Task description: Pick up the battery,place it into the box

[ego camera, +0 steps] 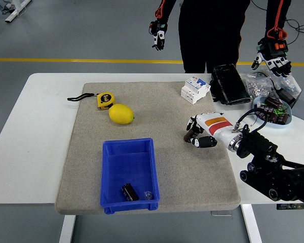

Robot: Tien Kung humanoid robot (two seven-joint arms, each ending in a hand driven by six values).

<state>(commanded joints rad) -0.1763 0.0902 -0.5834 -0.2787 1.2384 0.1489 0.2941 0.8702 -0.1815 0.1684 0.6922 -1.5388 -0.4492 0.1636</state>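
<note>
On the grey mat that covers the middle of the white table, we see the blue box near the mat's front edge, and the battery lies inside it, a dark cylinder on the box floor close to the front wall. Behind the box, toward the mat's far left, sits a lemon, with a yellow tape measure just beside it, its black strap trailing left. At the mat's far right edge stands a white circuit breaker, and beside that, off the mat, a black case, some clear bags of small parts and a blue bowl of components.

We find our right hand over the mat to the right of the box and well apart from it, its fingers curled downward and empty. Whether they touch the mat we cannot tell. Our left hand does not show.

Beyond the table's far side a person in black stands with both gloved hands raised in the air, one above the mat's far edge, the other above the bags, neither touching anything.
</note>
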